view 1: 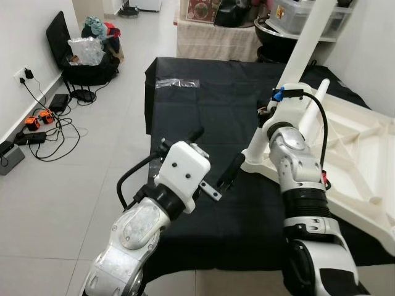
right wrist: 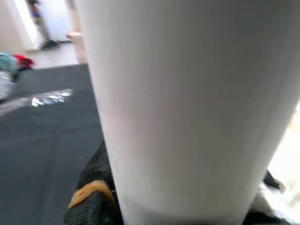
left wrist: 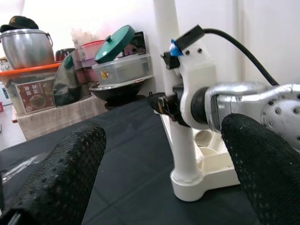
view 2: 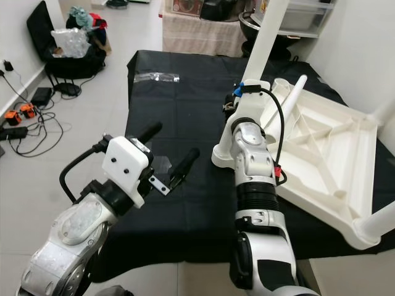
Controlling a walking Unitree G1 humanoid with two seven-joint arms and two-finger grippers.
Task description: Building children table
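Right gripper (left wrist: 161, 104): you can't judge finger spacing. The wrist housing hides the fingers in the head views, and the right wrist view is mostly blurred white table leg (right wrist: 187, 112) with a dark finger edge and an orange bit at its base. From the left wrist view, it sits right against the leg near the socket. Contact looks likely, but a clamp isn't confirmed.

Left gripper (view 1: 216, 157): fingers spread wide, holding nothing, hovering over the black cloth (view 1: 203, 105). The leg stands just ahead of it, between it and the right gripper.

Upturned white table top (view 2: 327, 148) lies past the right gripper on the cloth; its far edge is cut off by the frame. The leg's upper end also runs out of frame.

Room: grey tiled floor (view 1: 74, 185), cables and power strips (view 1: 34, 126) by the wall well off the left gripper's outer side, and pots and storage boxes (left wrist: 108, 70) beyond the cloth.
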